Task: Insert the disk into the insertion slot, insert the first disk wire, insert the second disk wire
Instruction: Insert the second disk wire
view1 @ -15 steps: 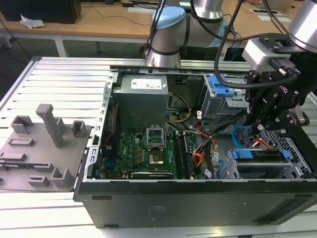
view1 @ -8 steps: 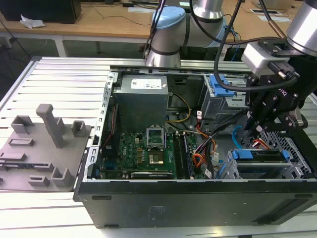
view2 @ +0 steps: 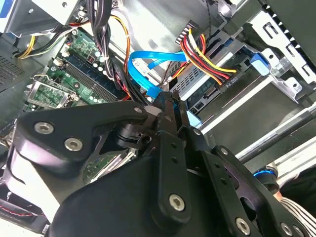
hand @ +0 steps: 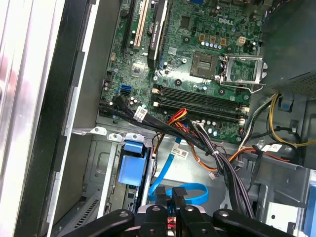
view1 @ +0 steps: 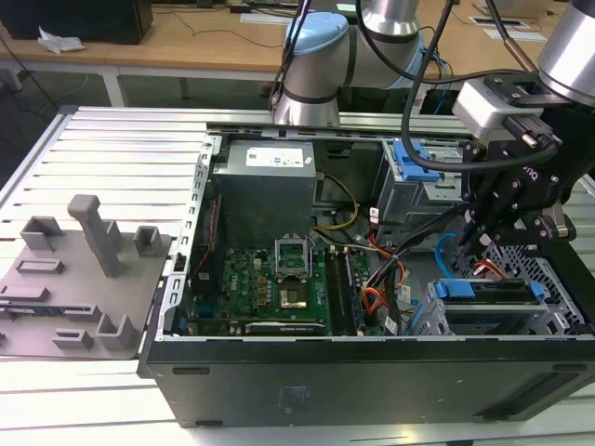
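Exterior view: the open computer case (view1: 372, 372) fills the centre, its green motherboard (view1: 270, 288) at lower middle. At lower right, the insertion slot (view1: 548, 311) holds the disk (view1: 488, 290) in its blue carrier. Just above it hangs the gripper (view1: 474, 243), fingers pressed together on a blue flat cable (view2: 148, 74), with a red-yellow-black wire bundle (view2: 205, 57) plugged in just beside.

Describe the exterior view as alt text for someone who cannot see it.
A black pincer on a robot arm reaches into an open computer case, just above the blue-framed disk sitting in its grey metal cage at the exterior view's right. A green motherboard lies mid-case.
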Robot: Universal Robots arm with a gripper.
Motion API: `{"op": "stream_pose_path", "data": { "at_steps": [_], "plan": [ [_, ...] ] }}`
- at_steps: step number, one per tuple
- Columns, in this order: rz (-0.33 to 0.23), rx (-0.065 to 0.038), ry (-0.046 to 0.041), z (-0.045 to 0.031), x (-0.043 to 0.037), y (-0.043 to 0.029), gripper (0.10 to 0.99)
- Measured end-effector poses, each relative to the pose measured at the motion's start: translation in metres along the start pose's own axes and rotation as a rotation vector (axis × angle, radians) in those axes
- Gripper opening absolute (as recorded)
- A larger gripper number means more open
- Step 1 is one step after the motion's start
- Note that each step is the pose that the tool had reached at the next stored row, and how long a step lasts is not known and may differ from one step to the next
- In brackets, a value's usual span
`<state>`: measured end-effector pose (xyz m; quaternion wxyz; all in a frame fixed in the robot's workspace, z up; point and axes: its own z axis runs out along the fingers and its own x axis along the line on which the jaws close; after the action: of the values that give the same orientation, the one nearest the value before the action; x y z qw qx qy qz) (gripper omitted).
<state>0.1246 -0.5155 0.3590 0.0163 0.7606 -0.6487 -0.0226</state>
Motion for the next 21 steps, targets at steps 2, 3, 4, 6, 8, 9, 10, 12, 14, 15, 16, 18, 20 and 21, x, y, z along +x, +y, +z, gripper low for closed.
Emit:
{"op": "stream_pose_path", "data": {
  "at_steps": [2, 3, 4, 6, 8, 9, 10, 12, 14, 15, 16, 18, 20, 21],
  "plan": [
    [0.000, 0.000, -0.0001, 0.0000, 0.0000, 0.0000, 0.165],
    [0.000, 0.000, -0.0017, 0.0001, 0.0000, 0.0000, 0.165],
    [0.002, 0.000, -0.0028, 0.0001, 0.0001, 0.0000, 0.165],
    [0.012, 0.001, -0.0065, 0.0000, 0.0001, 0.0000, 0.165],
    [0.043, 0.002, -0.0123, 0.0001, 0.0001, 0.0000, 0.165],
    [0.066, 0.003, -0.0134, 0.0000, 0.0001, 0.0000, 0.165],
    [0.070, 0.003, -0.0137, 0.0001, 0.0001, 0.0000, 0.165],
    [0.070, 0.003, -0.0136, 0.0000, 0.0004, 0.0001, 0.165],
    [0.070, 0.003, -0.0136, 0.0000, 0.0016, 0.0003, 0.165],
    [0.070, 0.003, -0.0136, 0.0000, 0.0026, 0.0004, 0.165],
    [0.070, 0.003, -0.0136, 0.0000, 0.0041, 0.0007, 0.165],
    [0.070, 0.003, -0.0137, 0.0001, 0.0077, 0.0012, 0.165],
    [0.070, 0.003, -0.0136, 0.0000, 0.0107, 0.0017, 0.165],
    [0.070, 0.003, -0.0137, 0.0001, 0.0125, 0.0020, 0.165]
  ]
}}
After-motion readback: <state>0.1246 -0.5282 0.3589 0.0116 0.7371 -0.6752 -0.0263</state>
